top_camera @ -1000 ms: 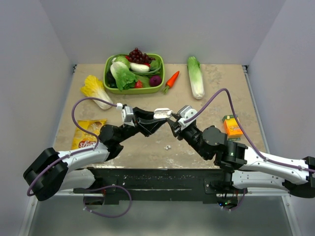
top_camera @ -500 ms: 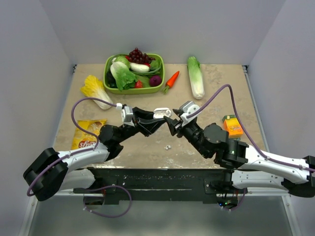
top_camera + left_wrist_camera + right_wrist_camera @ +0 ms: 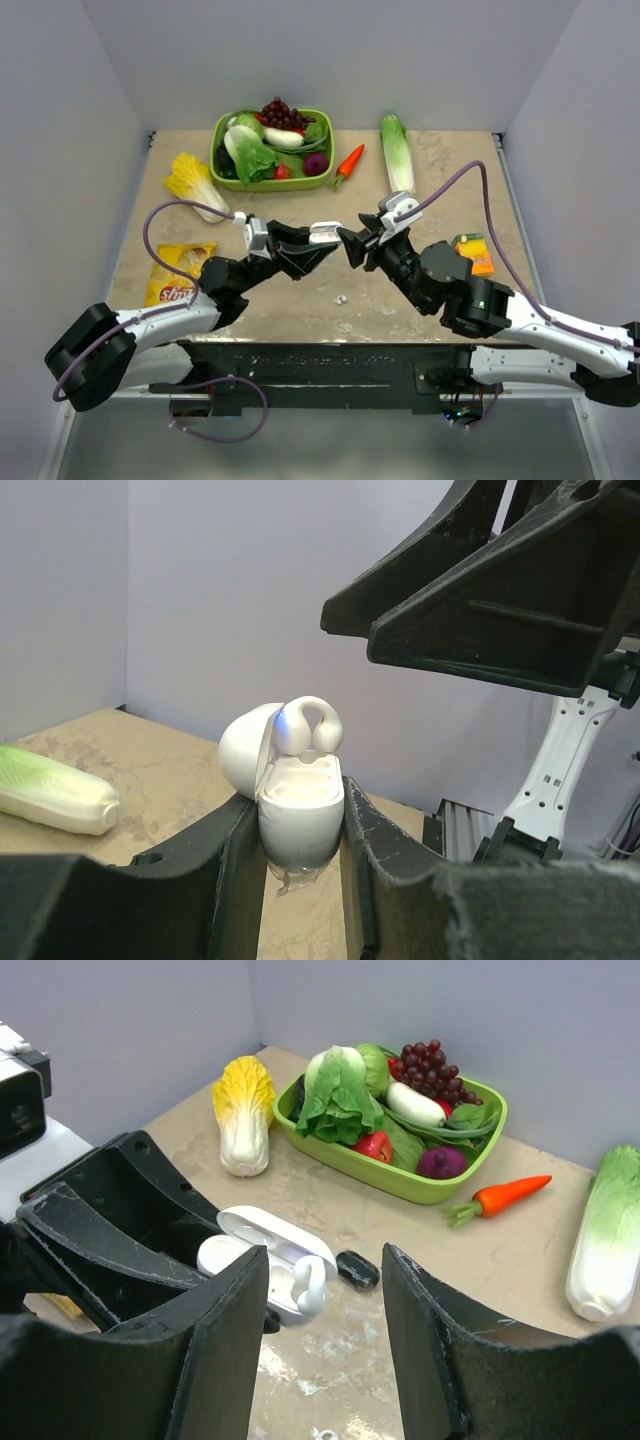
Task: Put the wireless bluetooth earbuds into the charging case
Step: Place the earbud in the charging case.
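Observation:
My left gripper (image 3: pixel 300 802) is shut on the charging case (image 3: pixel 300 820) and holds it upright above the table with its lid open. One white earbud (image 3: pixel 308 726) sits on top of the case's wells, sticking up out of them. In the right wrist view the case (image 3: pixel 232 1253) and that bud (image 3: pixel 311 1286) lie just beyond my right gripper (image 3: pixel 325 1257), which is open, empty and apart from them. In the top view the case (image 3: pixel 325 234) is between the two grippers. The other bud (image 3: pixel 341 298) lies loose on the table below them.
A green basket (image 3: pixel 322 178) of vegetables stands at the back, with a carrot (image 3: pixel 348 163) and a long cabbage (image 3: pixel 397 155) to its right. A yellow cabbage (image 3: pixel 195 185) and a chips bag (image 3: pixel 178 272) lie at the left. An orange carton (image 3: pixel 472 255) is at the right.
My right arm has risen and its wrist has swung toward the back, its jaws drawing slightly off the case. The left gripper still holds the case in the same place.

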`<act>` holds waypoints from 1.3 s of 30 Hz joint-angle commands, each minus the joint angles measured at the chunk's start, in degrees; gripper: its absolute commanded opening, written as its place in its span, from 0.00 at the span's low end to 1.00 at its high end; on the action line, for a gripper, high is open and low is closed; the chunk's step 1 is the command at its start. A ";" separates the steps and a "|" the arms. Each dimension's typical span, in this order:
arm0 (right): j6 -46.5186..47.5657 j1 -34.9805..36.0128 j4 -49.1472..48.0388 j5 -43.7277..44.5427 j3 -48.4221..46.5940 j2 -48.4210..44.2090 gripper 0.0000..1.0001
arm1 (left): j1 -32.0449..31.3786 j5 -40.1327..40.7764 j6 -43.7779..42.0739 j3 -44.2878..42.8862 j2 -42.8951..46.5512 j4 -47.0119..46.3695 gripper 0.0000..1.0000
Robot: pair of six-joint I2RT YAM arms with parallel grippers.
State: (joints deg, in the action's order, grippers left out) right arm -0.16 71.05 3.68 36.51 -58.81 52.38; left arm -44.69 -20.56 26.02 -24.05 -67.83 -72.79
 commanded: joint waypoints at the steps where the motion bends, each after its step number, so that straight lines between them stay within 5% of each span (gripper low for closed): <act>1: -3.96 -1.26 2.02 -1.17 -1.05 -2.28 0.52 | 0.30 1.13 0.00 0.67 2.00 -11.76 0.00; 17: -17.58 -16.81 10.55 -26.30 -5.52 -0.62 0.53 | 0.30 0.43 -0.71 1.46 3.14 -10.44 0.00; 39: -18.29 -17.17 14.60 -29.74 -8.96 3.78 0.49 | 0.30 1.31 -2.90 1.20 3.06 -6.92 0.00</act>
State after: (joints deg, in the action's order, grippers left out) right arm -18.59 54.00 18.72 7.68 -65.95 56.55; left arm -44.69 -20.12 24.67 -22.55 -65.32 -72.99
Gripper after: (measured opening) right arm 0.500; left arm 0.351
